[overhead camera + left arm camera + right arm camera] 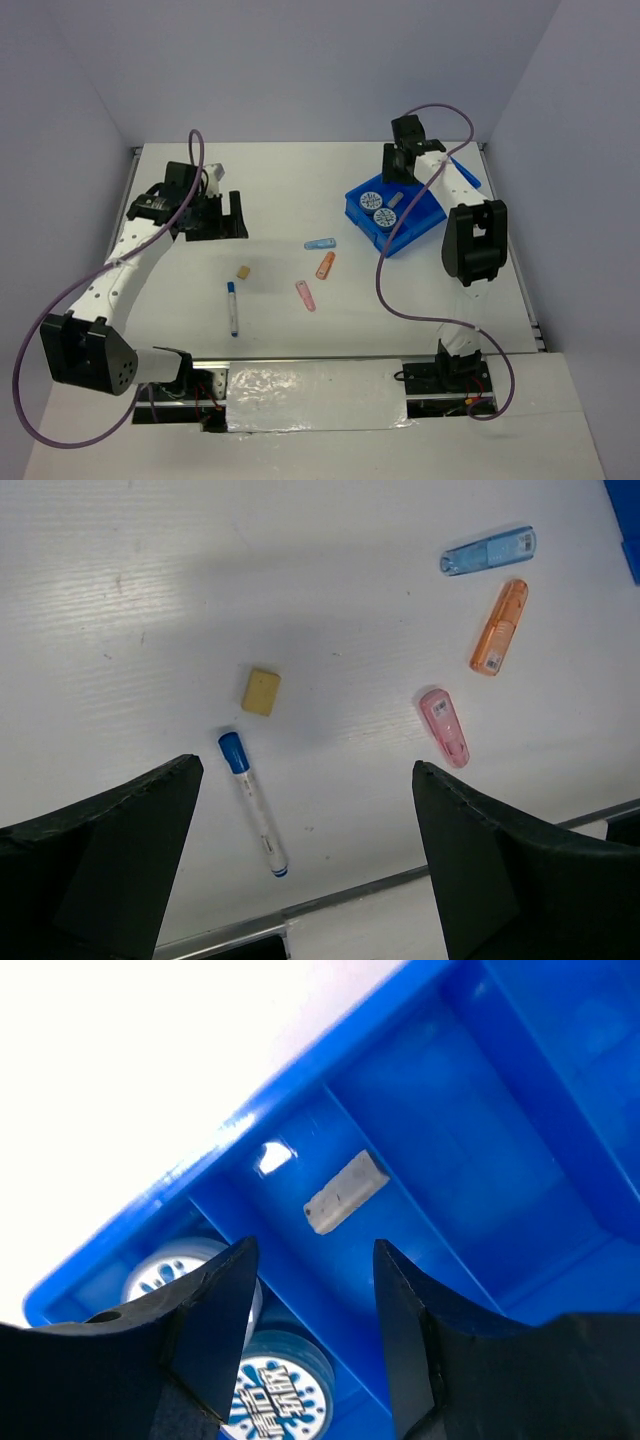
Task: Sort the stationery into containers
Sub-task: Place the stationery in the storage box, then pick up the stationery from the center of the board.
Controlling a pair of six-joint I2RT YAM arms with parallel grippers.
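The bright blue divided tray (418,228) sits at the back right. Two round boxes with white patterned faces (370,198) (382,217) lie in one compartment, and a grey slim piece (396,200) lies loose in the compartment beside them. My right gripper (403,160) hovers over the tray, open and empty; its wrist view shows the grey piece (346,1192) lying free just ahead of the right gripper (315,1250). On the table lie a blue piece (490,551), an orange piece (499,626), a pink piece (443,727), a tan eraser (261,692) and a blue-white pen (253,805). My left gripper (305,770) hangs wide open above them.
The left arm (120,270) reaches along the table's left side. A metal strip (300,362) runs along the near table edge, just past the pen (233,307). Purple cables loop around both arms. Grey walls enclose the table.
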